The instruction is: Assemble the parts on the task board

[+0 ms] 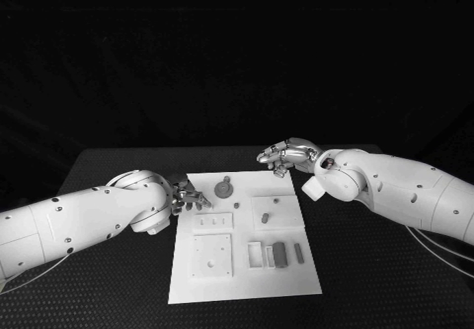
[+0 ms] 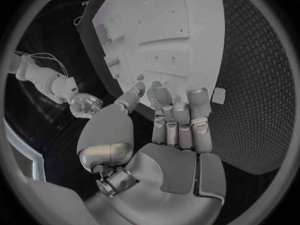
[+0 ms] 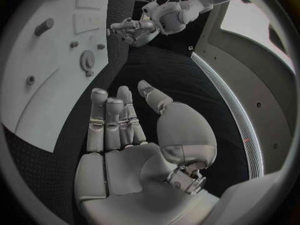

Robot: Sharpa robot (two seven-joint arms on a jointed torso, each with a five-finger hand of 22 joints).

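Left hand (image 1: 188,199) sits open at task board (image 1: 296,274) left edge, nearest the round gear-like part (image 1: 224,186) just to its right. Right hand (image 1: 288,156) hovers at far edge w/ fingers curled, nothing held; left looks better placed.

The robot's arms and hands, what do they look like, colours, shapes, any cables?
Both arms are smooth, rounded white shells dotted with small dark screw holes. The left arm has thin pale cables trailing beneath it, and so does the right arm. The left hand is silver metal with jointed segmented fingers, grey pads on the palm and a bulbous thumb base. The right hand is built the same.
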